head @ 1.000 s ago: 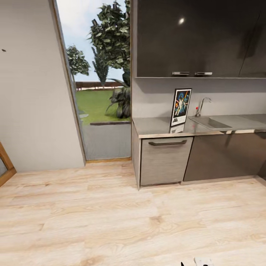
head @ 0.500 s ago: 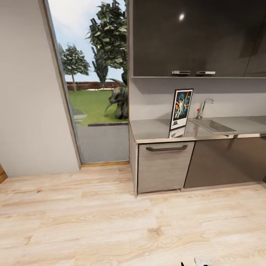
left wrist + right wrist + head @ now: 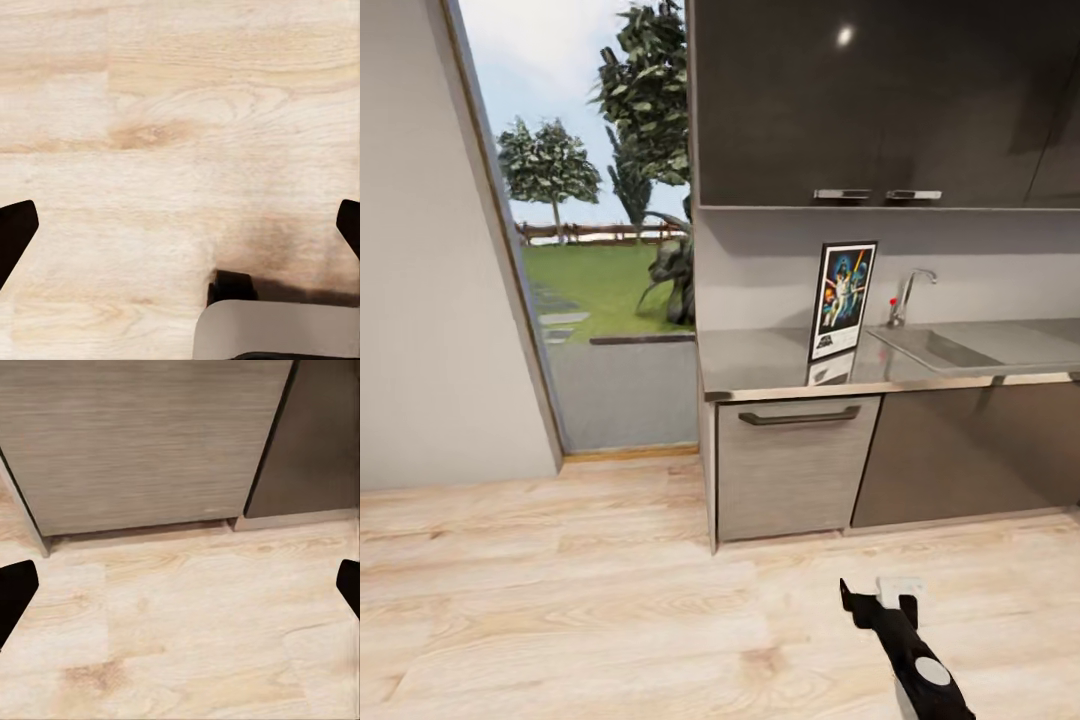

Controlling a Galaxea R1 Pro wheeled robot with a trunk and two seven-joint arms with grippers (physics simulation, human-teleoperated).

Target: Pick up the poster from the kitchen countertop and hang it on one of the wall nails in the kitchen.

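The right gripper [image 3: 878, 598] hangs low over the wooden floor [image 3: 560, 600] with its jaws spread wide, facing the grey cabinet door [image 3: 142, 442]. The left gripper [image 3: 180, 225] is likewise spread above the floor. The poster [image 3: 841, 298] stands upright on the kitchen countertop [image 3: 760, 362], beside the sink [image 3: 950, 347]

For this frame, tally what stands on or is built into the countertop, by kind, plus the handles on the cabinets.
Posters: 1, the poster upright on the kitchen countertop
Sinks: 1, the sink
Faucets: 1, the faucet
Upper cabinet handles: 2
Lower drawer handle: 1
Total: 6
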